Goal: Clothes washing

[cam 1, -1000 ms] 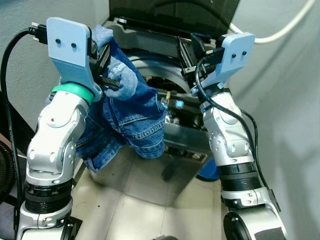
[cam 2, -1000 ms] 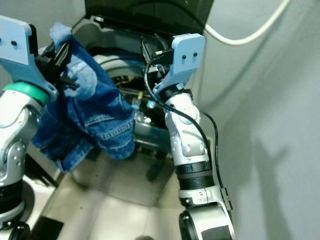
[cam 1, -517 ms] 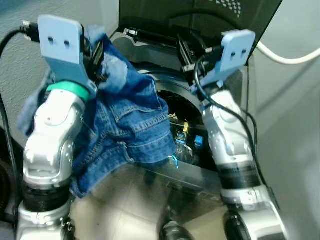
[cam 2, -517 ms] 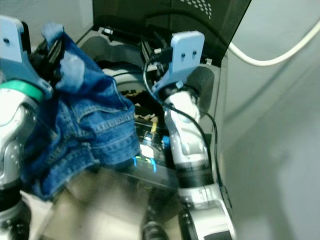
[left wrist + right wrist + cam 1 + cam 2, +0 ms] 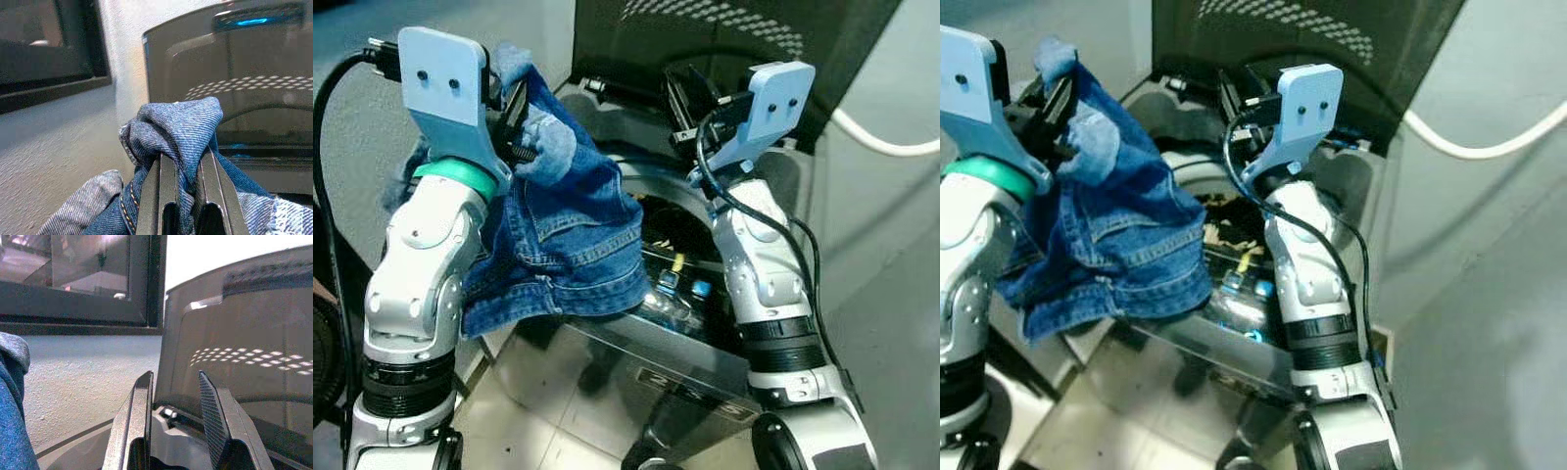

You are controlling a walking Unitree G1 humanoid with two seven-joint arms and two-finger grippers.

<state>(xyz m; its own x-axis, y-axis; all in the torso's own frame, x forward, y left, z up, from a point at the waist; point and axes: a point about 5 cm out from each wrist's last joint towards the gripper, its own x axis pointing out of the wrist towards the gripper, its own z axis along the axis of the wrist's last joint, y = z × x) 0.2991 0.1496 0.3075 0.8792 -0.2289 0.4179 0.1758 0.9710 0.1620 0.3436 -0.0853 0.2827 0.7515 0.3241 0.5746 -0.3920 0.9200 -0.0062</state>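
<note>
Left eye view: washer (image 5: 636, 362) (tiled floor (image 5: 509, 441))

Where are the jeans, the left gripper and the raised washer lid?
jeans (image 5: 570, 235): left eye view, back pocket.
left gripper (image 5: 181, 193): left wrist view, between fingertips.
washer lid (image 5: 1332, 49): right eye view, dark panel.

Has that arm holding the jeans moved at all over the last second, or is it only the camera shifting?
Cannot tell. The whole view has shifted, so the camera moved. The left gripper, shut on the jeans, sits at the washing machine's left edge in every picture.
</note>
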